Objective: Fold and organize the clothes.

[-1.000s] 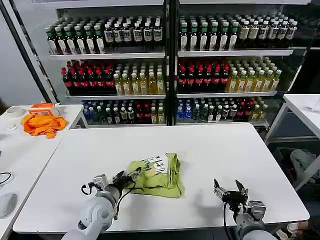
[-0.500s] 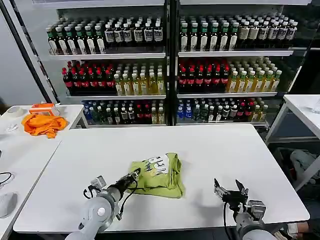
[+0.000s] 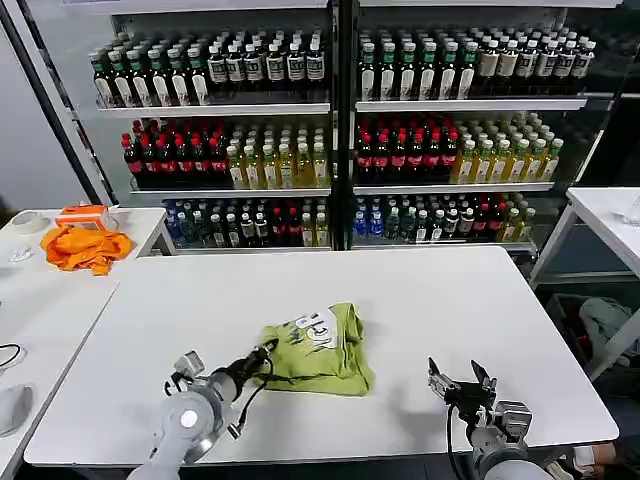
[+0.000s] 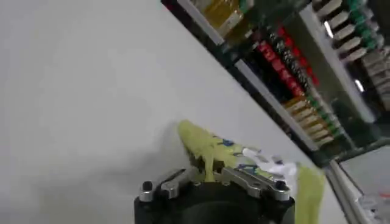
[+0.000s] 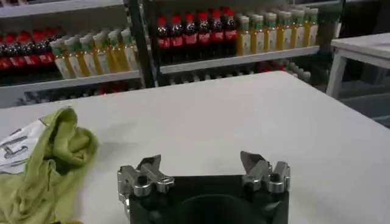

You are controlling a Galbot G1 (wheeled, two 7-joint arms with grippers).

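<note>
Far to the left, on a side table, lies a bright orange cloth, well apart from the work. In the middle stands a big white table. Near its front edge on the left, the left gripper reaches to the right and pinches the left edge of the T-shirt. In the left wrist view its fingers are closed on a fold of the yellow-green cloth, and that bit of cloth stands up a little from the table. The T-shirt lies bunched up and partly folded a bit left of the middle of the table, nearer the front than the back. Its small white picture faces up near the middle of the back part of the shirt. To the right, near the front edge, the right gripper sits low over the bare table, well apart from the T-shirt. Its fingers are spread open with nothing between them. In the right wrist view the T-shirt lies off to one side of it. Behind the table, shelves full of drink bottles fill the far wall.
</note>
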